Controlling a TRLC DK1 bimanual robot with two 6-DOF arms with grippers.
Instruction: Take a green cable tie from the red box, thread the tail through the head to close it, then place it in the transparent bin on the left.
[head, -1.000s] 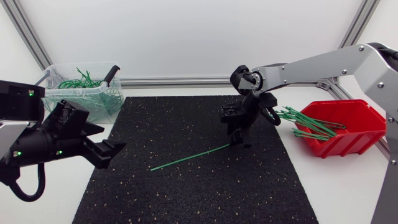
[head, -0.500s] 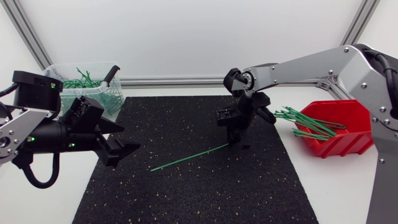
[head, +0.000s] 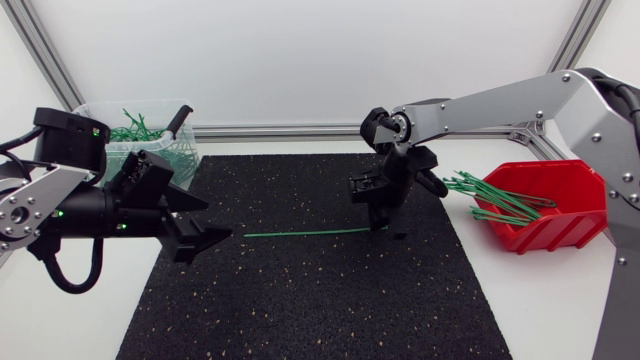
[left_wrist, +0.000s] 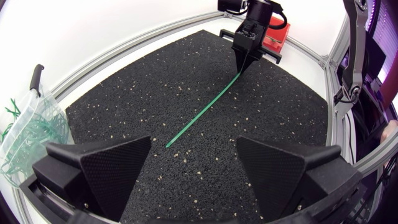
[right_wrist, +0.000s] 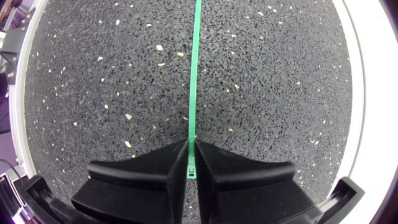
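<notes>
While the right gripper (right_wrist: 191, 149) stands tip-down near the middle of the black mat (head: 300, 300), its two fingers are pressed together on the head end of one green cable tie (head: 300, 233). From that grip the tie runs out straight and low over the mat toward the left gripper (head: 205, 225). In the left wrist view the left gripper's fingers (left_wrist: 118, 168) stand wide apart with nothing between them. The tie's free tail ends just ahead of the gap and touches neither finger. The red box (head: 560, 215) sits at the right of the mat, with more green ties (head: 490, 195) sticking out over its rim. The transparent bin (head: 150, 160) stands at the mat's far left corner, behind the left arm, and holds closed green ties (head: 135, 132).
</notes>
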